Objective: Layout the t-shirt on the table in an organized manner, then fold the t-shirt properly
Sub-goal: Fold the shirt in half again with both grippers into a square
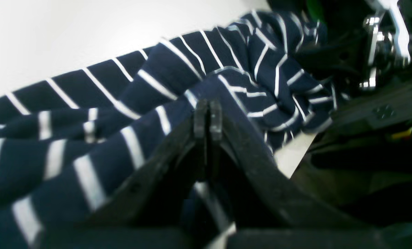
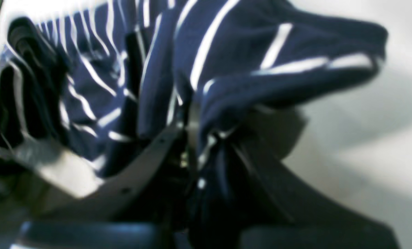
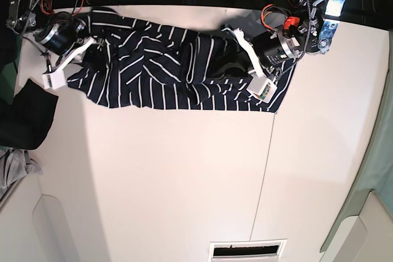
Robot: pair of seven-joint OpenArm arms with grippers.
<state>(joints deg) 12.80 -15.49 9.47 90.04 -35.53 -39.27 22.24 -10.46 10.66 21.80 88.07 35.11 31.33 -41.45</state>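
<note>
Bunching is my worry. Through my left wrist camera, my left jaws (image 1: 207, 117) sit pressed together, and the dark navy fabric t-shirt with thin white stripes (image 1: 130, 114) lies heaped around their tips on the large flat white bench (image 1: 71, 31); I cannot tell whether any cloth is actually between them. If I pull now, I may drag a rumpled wad instead of one edge.

Through my right wrist camera, my right jaws (image 2: 188, 128) look drawn in on a fold, yet blur hides how much they hold. Several layers there would drag unevenly.

From the base camera, the shirt sprawls twisted along the bench's far edge between my two arms. Tugging apart too hard could slide it off that edge, or slip one grip loose.
</note>
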